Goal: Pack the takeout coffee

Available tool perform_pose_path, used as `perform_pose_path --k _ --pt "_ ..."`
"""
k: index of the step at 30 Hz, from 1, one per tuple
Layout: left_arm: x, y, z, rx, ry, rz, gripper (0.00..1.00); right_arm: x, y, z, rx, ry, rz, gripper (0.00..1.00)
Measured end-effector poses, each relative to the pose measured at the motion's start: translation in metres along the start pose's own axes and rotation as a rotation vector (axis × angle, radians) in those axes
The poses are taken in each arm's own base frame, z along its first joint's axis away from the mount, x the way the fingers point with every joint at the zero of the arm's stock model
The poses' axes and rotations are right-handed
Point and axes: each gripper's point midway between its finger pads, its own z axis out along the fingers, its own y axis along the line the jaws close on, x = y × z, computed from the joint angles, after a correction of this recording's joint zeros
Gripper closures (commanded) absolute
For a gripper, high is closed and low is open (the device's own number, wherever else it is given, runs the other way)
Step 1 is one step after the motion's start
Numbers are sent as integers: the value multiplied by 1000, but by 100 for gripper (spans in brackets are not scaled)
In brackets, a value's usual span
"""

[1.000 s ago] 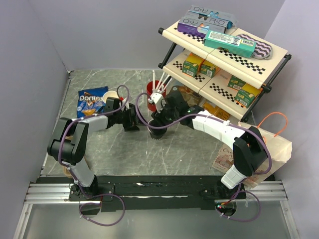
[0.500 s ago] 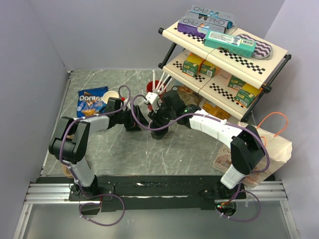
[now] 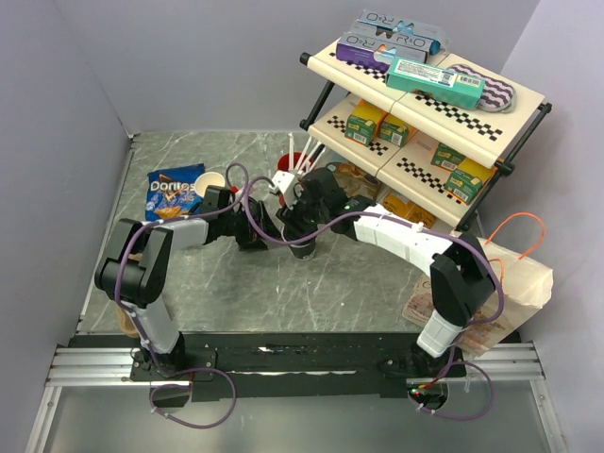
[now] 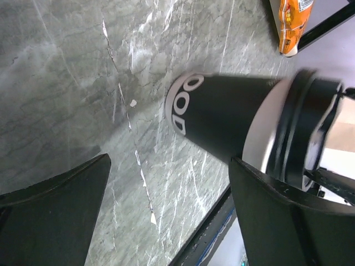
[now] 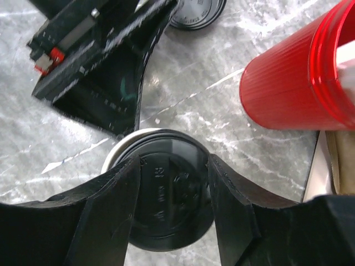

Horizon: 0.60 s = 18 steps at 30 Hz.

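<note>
Standing mid-way along the grey marbled counter [image 3: 236, 283]: small dark-sleeved paper coffee cup [image 4: 222, 119], round black plastic lid [image 5: 172, 205]. Right hand [image 5: 173, 160] straddles lid, likely seating it; grip unclear. Left hand [image 4: 172, 216] wide open, empty, flanking cup as brace.

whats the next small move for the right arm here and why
Probably press the black lid straight down with the right gripper: its fingers clamp the lid over the cup, whose cream rim shows on one side, so it seems not fully seated.
</note>
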Motion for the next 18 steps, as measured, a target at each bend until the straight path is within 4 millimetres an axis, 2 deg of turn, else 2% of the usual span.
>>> perform_pose_path --k 5,18 --pt "1 0 1 4 8 -3 7 -2 -1 9 -3 0 -2 41" --pt "1 0 2 6 9 -1 7 7 0 8 8 35 -3 41"
